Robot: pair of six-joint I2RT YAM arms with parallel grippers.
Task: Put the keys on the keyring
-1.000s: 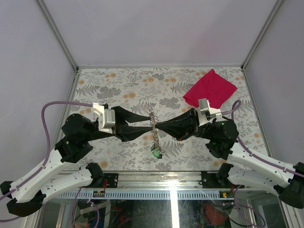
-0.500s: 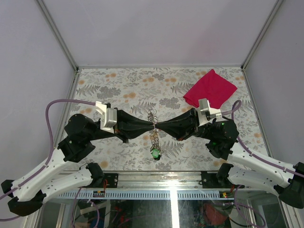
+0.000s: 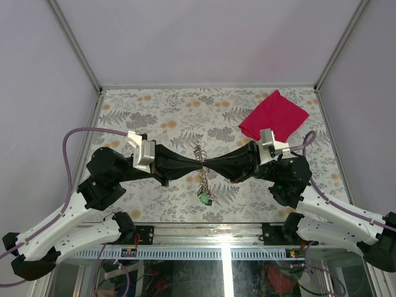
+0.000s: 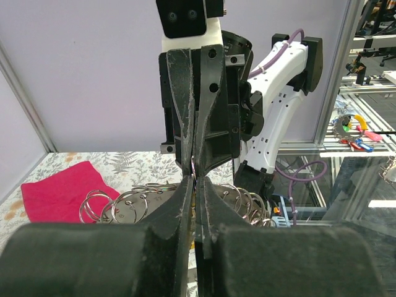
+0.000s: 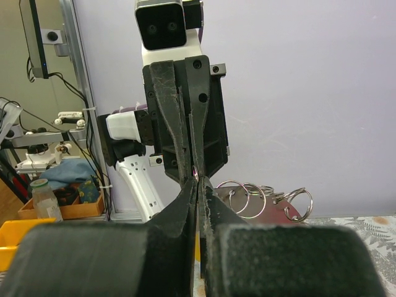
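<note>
A bunch of linked metal rings, the keyring [image 3: 198, 151], hangs above the middle of the table. A small green tag [image 3: 204, 199] dangles at its lower end. My left gripper [image 3: 198, 166] and right gripper [image 3: 206, 166] meet tip to tip at the bunch, each shut on a small ring of it. The left wrist view shows its gripper [image 4: 195, 180] pinching that ring [image 4: 194, 166], with more rings [image 4: 117, 204] fanned out on both sides. The right gripper [image 5: 197, 179] is seen shut at the same spot, rings [image 5: 247, 195] beside it. I cannot make out the keys.
A red cloth [image 3: 274, 116] lies at the back right of the flowered table top [image 3: 154, 111], and shows again [image 4: 55, 192] in the left wrist view. Metal frame posts and pale walls enclose the table.
The left gripper has shut on the ring bunch, tip to tip with the right gripper. The right gripper stayed shut and still.
</note>
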